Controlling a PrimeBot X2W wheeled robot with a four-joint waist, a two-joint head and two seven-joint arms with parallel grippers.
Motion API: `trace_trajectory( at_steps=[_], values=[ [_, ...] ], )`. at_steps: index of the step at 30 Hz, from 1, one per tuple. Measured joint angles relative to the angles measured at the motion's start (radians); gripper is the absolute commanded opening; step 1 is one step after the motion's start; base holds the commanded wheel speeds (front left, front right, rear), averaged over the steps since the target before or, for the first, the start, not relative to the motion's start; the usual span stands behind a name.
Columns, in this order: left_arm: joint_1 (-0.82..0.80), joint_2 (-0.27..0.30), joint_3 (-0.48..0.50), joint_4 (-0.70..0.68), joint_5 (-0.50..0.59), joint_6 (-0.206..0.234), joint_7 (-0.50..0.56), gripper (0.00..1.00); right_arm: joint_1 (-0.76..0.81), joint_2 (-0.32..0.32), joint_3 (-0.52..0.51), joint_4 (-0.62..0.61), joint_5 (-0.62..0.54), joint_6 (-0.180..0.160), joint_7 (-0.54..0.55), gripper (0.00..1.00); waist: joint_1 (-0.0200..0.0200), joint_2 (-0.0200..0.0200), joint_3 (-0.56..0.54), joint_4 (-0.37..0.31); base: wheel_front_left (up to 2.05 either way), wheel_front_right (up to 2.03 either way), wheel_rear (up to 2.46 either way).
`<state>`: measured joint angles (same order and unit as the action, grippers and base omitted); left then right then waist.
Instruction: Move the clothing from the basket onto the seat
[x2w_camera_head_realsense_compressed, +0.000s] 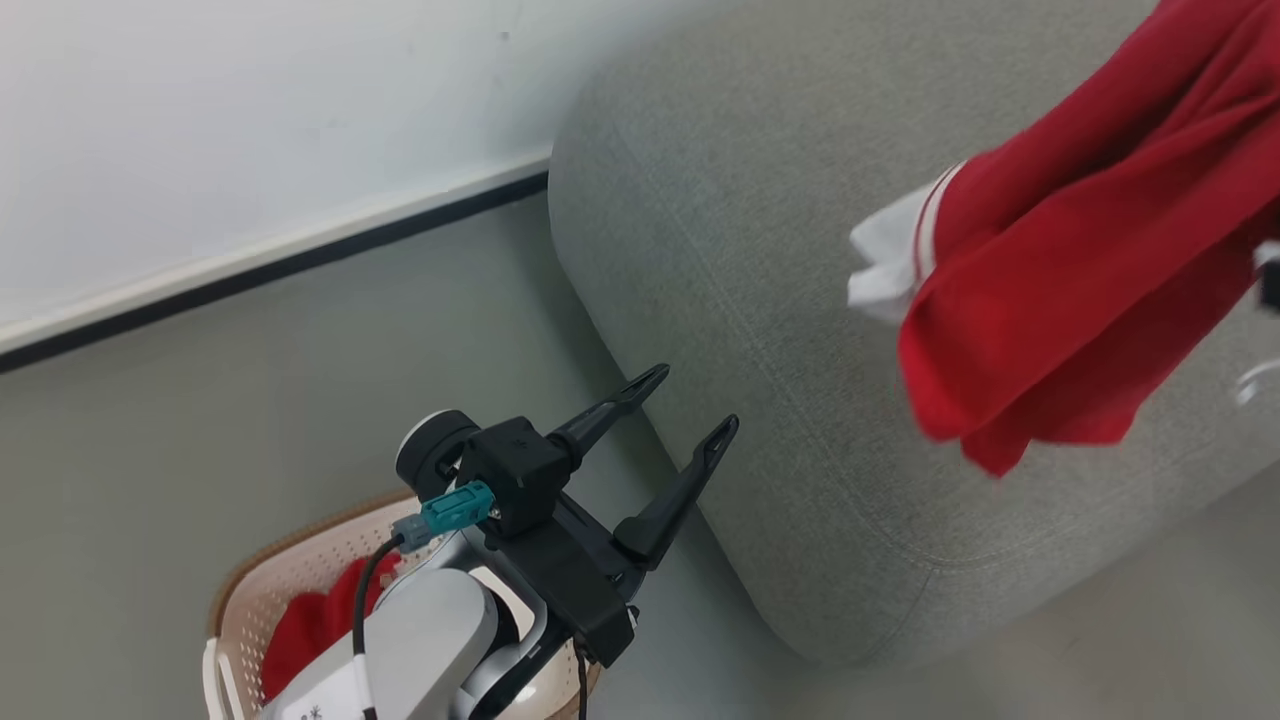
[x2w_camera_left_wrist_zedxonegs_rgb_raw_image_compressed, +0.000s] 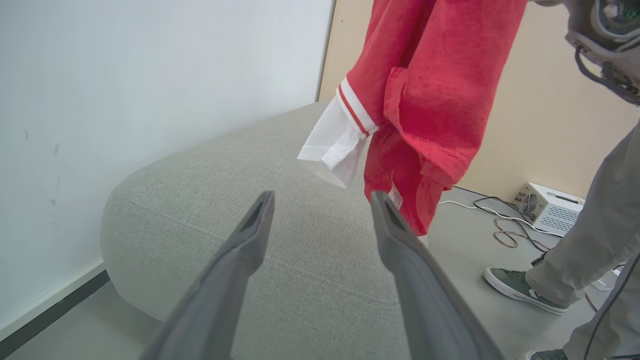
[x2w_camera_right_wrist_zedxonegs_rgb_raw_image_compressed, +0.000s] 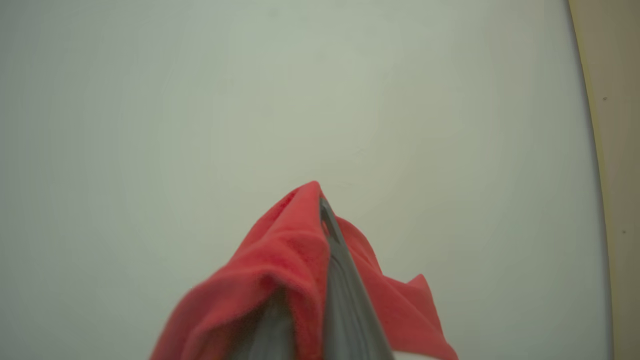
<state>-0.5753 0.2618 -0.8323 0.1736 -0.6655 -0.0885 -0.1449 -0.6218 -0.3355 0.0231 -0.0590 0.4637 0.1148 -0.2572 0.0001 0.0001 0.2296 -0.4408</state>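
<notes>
A red garment with white striped trim (x2w_camera_head_realsense_compressed: 1080, 240) hangs in the air above the grey sofa (x2w_camera_head_realsense_compressed: 760, 250); the left wrist view shows this garment (x2w_camera_left_wrist_zedxonegs_rgb_raw_image_compressed: 425, 90) dangling over the sofa (x2w_camera_left_wrist_zedxonegs_rgb_raw_image_compressed: 250, 200). My right gripper (x2w_camera_right_wrist_zedxonegs_rgb_raw_image_compressed: 320, 210) is shut on its red fabric (x2w_camera_right_wrist_zedxonegs_rgb_raw_image_compressed: 285, 260), fingers pressed together against a pale wall. At lower centre my left gripper (x2w_camera_head_realsense_compressed: 690, 405) stands open and holds nothing, beside the sofa's rounded end and above the basket (x2w_camera_head_realsense_compressed: 300, 570). A second red garment (x2w_camera_head_realsense_compressed: 320, 620) lies in the basket, partly hidden by my left arm.
A white wall with a dark baseboard (x2w_camera_head_realsense_compressed: 280, 265) runs behind the sofa. A person's leg and green shoe (x2w_camera_left_wrist_zedxonegs_rgb_raw_image_compressed: 520, 287) stand on the floor to the right of the sofa. A white box (x2w_camera_left_wrist_zedxonegs_rgb_raw_image_compressed: 547, 207) with cables (x2w_camera_left_wrist_zedxonegs_rgb_raw_image_compressed: 505, 225) sits by the beige wall.
</notes>
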Motion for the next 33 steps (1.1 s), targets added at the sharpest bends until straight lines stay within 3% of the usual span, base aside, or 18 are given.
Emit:
trace_trajectory(
  at_steps=[4, 18, 22, 28, 33],
  values=[
    [-0.016, 0.013, -0.006, -0.013, 0.011, 0.000, 0.014, 1.00, -0.068, -0.036, -0.025, 0.041, 0.035, 0.003, -0.001, 0.00, 0.0001, 0.0000, 0.033, 0.011, 0.00, 0.00, 0.00],
    [-0.131, 0.027, -0.028, -0.093, 0.069, -0.001, 0.069, 1.00, -0.321, -0.259, -0.110, 0.271, 0.068, 0.009, 0.020, 0.00, 0.0002, 0.0001, 0.211, 0.079, 0.00, 0.00, 0.00],
    [-0.167, 0.025, -0.038, -0.118, 0.079, -0.009, 0.083, 1.00, -0.400, -0.292, -0.154, 0.362, 0.065, 0.008, 0.040, 0.00, 0.0000, 0.0001, 0.266, 0.102, 0.00, 0.00, 0.00],
    [-0.226, 0.012, -0.047, -0.146, 0.101, -0.017, 0.100, 1.00, -0.465, -0.351, -0.182, 0.487, 0.039, -0.039, 0.073, 0.00, 0.0001, 0.0001, 0.348, 0.137, 0.00, 0.00, 0.00],
    [-0.256, 0.011, -0.051, -0.146, 0.105, -0.018, 0.101, 1.00, -0.522, -0.342, -0.129, 0.569, 0.001, -0.068, 0.098, 0.00, 0.0001, 0.0001, 0.413, 0.167, 0.00, 0.00, 0.00]
  ],
)
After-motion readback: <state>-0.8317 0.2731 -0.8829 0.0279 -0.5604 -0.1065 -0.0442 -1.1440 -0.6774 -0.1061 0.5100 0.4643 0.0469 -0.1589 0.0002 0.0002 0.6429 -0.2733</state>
